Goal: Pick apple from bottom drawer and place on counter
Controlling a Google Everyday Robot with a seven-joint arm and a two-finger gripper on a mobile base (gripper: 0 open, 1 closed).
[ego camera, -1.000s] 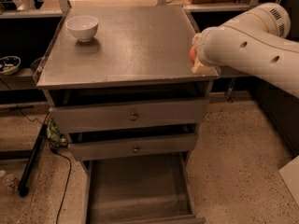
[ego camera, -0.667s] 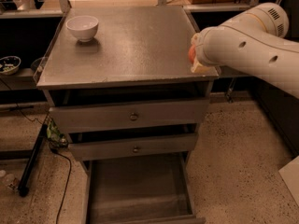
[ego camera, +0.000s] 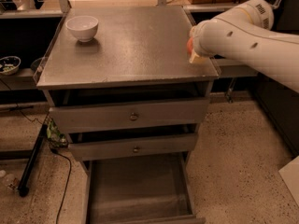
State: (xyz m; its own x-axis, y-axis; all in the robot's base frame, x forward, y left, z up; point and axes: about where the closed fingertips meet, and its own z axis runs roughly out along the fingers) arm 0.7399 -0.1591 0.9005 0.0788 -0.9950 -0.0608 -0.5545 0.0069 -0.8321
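My gripper (ego camera: 191,51) is at the right edge of the counter (ego camera: 135,45), mostly hidden behind the thick white arm. A sliver of the red-orange apple (ego camera: 189,45) shows at the arm's end, held in the gripper just above the counter's right rim. The bottom drawer (ego camera: 140,190) is pulled out below the cabinet, and its long grey floor is bare.
A white bowl (ego camera: 82,27) stands on the counter's far left corner. Two upper drawer fronts (ego camera: 133,116) with small knobs are partly ajar. A black cable and pole (ego camera: 32,167) lie on the floor to the left. Dark shelving runs behind.
The arm's end with the apple has shifted slightly up and toward the back along the counter's right edge. Bowl and drawers have not moved.
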